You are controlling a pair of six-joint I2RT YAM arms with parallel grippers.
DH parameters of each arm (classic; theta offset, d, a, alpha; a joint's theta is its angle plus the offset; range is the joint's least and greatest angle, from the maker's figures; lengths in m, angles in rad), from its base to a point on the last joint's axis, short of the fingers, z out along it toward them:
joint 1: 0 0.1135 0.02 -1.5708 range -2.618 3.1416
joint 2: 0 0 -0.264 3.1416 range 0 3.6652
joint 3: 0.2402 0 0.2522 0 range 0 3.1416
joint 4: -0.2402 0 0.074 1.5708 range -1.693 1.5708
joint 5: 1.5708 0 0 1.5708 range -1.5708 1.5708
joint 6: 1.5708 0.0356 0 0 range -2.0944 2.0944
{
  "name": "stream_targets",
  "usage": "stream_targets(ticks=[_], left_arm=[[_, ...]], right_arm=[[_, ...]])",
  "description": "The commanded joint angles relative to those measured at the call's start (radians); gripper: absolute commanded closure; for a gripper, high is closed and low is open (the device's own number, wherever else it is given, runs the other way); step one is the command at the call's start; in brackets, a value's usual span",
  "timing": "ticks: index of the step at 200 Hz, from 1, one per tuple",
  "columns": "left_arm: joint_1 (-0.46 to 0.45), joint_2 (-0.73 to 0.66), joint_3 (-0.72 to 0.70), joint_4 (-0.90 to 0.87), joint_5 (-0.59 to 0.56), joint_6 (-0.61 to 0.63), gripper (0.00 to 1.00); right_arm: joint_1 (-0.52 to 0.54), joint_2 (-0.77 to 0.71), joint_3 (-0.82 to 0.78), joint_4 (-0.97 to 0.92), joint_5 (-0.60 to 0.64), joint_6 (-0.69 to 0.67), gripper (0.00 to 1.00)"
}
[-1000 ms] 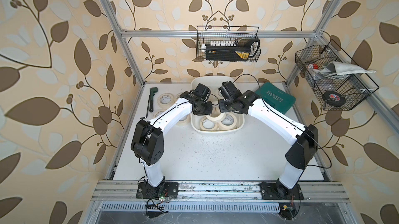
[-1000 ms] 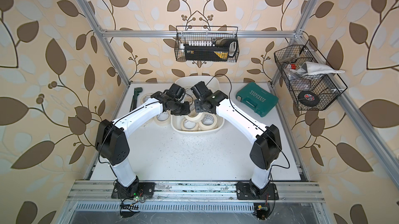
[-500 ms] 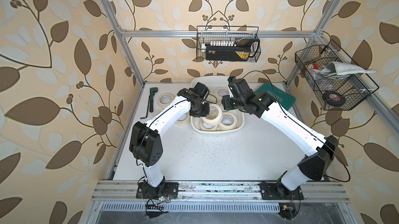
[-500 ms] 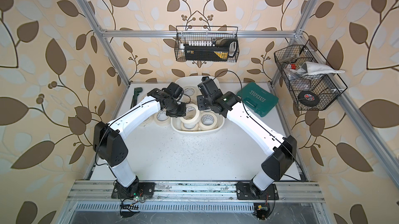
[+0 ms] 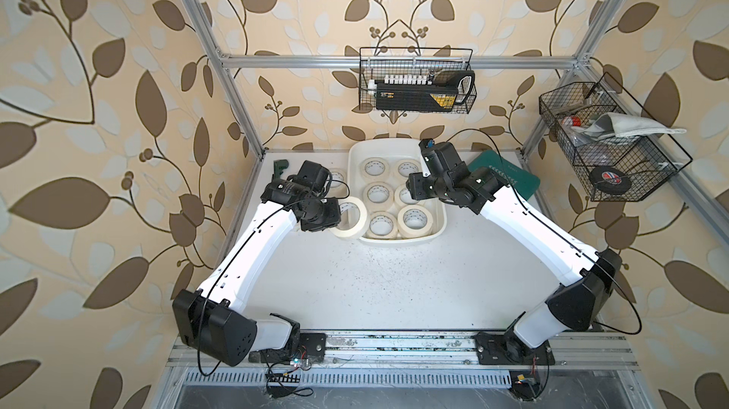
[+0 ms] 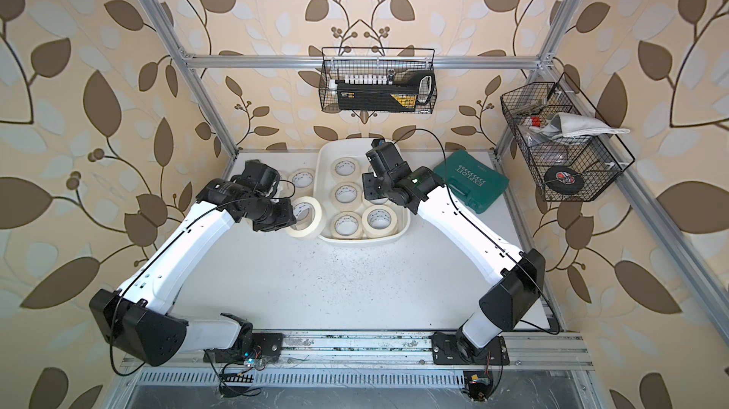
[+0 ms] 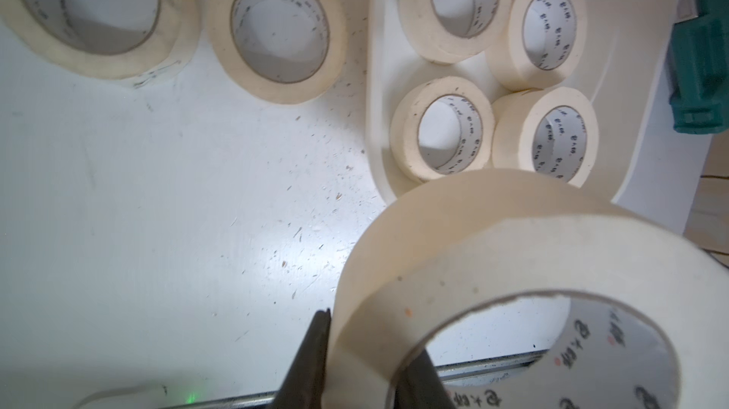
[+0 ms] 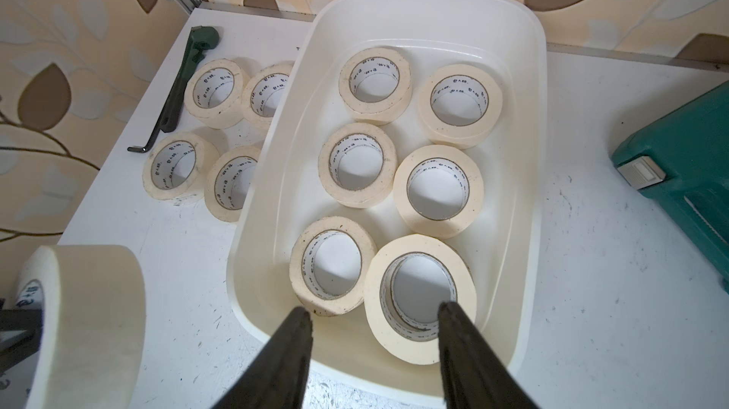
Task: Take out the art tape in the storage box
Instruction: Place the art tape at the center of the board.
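Matt paper tape (image 8: 98, 308); glossy plastic box (image 8: 520, 150).

Teal tool case (image 6: 471, 182) and green wrench (image 8: 173, 87) on table (image 5: 374, 280); rear wire basket (image 5: 367, 67) on frame, side wire basket (image 5: 639, 178) holds black tape roll (image 5: 605, 179).

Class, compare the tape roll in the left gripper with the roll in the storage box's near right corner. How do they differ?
The gripped roll is clamped by the left gripper; the corner roll lies free. The gripped roll is tilted on edge outside the storage box; the corner roll lies hole-up inside it. Both are cream rings.
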Motion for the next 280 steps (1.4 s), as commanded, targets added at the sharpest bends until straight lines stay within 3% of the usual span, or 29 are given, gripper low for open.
stream_targets(ticks=[1, 70, 99, 121, 148, 175, 221, 269, 280], left_arm=[[0.032, -0.072, -0.059, -0.053, -0.077, -0.068, 1.00], [0.153, -0.132, -0.334, 0.008, -0.213, -0.340, 1.00], [0.180, -0.078, -0.419, 0.049, -0.328, -0.460, 1.00], [0.217, -0.022, -0.465, 0.084, -0.334, -0.512, 1.00], [0.265, 0.022, -0.507, 0.151, -0.334, -0.539, 1.00], [0.289, 0.064, -0.509, 0.167, -0.414, -0.581, 1.00], [0.327, 0.175, -0.512, 0.235, -0.388, -0.583, 1.00], [0.376, 0.151, -0.567, 0.313, -0.387, -0.604, 1.00], [0.381, 0.151, -0.563, 0.310, -0.404, -0.610, 0.93]], right_arm=[[-0.009, -0.005, -0.020, 0.016, -0.024, -0.005, 0.47], [-0.036, 0.004, -0.047, 0.027, -0.061, 0.010, 0.47], [-0.050, -0.008, -0.069, 0.030, -0.065, 0.014, 0.47], [-0.061, -0.021, -0.090, 0.033, -0.071, 0.015, 0.47], [-0.081, -0.035, -0.117, 0.037, -0.088, 0.020, 0.47], [-0.092, -0.042, -0.133, 0.037, -0.091, 0.022, 0.46], [-0.109, -0.043, -0.148, 0.043, -0.097, 0.030, 0.46], [-0.117, -0.032, -0.149, 0.041, -0.105, 0.029, 0.46], [-0.119, -0.031, -0.149, 0.041, -0.108, 0.029, 0.46]])
